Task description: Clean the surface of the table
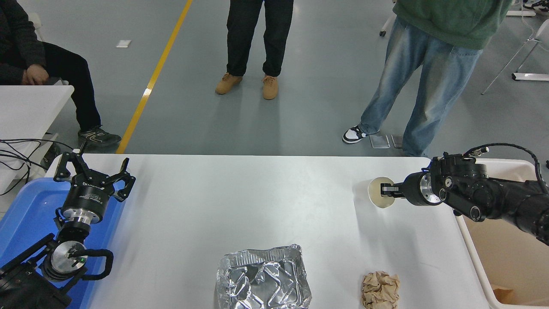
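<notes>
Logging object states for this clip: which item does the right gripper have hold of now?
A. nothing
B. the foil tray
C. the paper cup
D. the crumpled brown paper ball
C: the right gripper is closed on the rim of the paper cup at the far right of the table surface, while the foil tray and the crumpled brown paper ball lie untouched at the near edge.

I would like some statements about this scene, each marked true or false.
1. The right gripper holds a paper cup. True.
2. The foil tray sits at the table's far edge. False: it is at the near edge.
3. The crumpled brown paper lies right of the foil tray. True.
4. The left gripper grips the brown paper. False: it is open and empty, above the blue tray.
5. The cup is inside the bin. False: it is over the table.
</notes>
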